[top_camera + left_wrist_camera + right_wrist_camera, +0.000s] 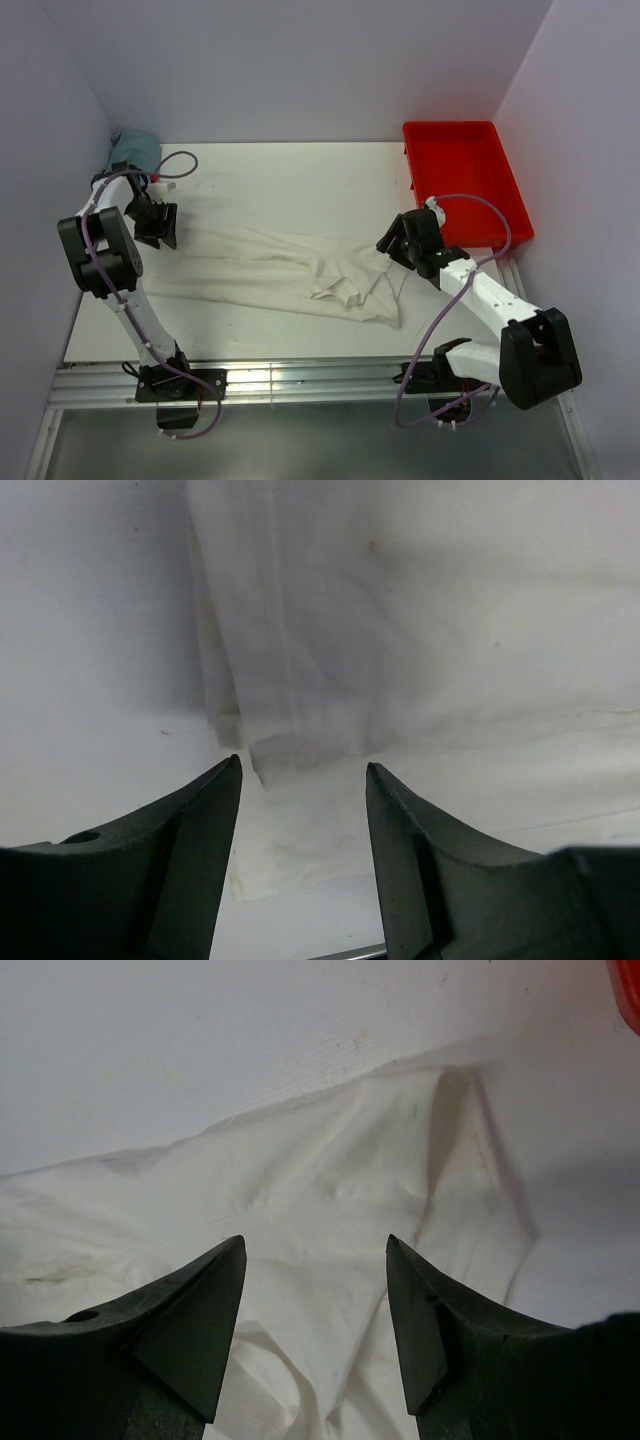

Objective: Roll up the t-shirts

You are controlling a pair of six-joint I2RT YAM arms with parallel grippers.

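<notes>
One cream-white t-shirt [270,262] lies spread across the white table, flat on the left and bunched into folds at its right end [355,290]. My left gripper [158,226] hovers at the shirt's left edge, open, with nothing between its fingers; in the left wrist view the gripper [303,770] looks down on the folded hem [300,745]. My right gripper [392,240] is at the shirt's right end, open and empty; in the right wrist view the gripper [315,1245] is over wrinkled fabric [330,1190].
A red tray [462,175] stands at the back right of the table. A blue-green cloth bundle [135,150] lies in the back left corner by the wall. Side walls close in the table [300,180] on the left, right and back.
</notes>
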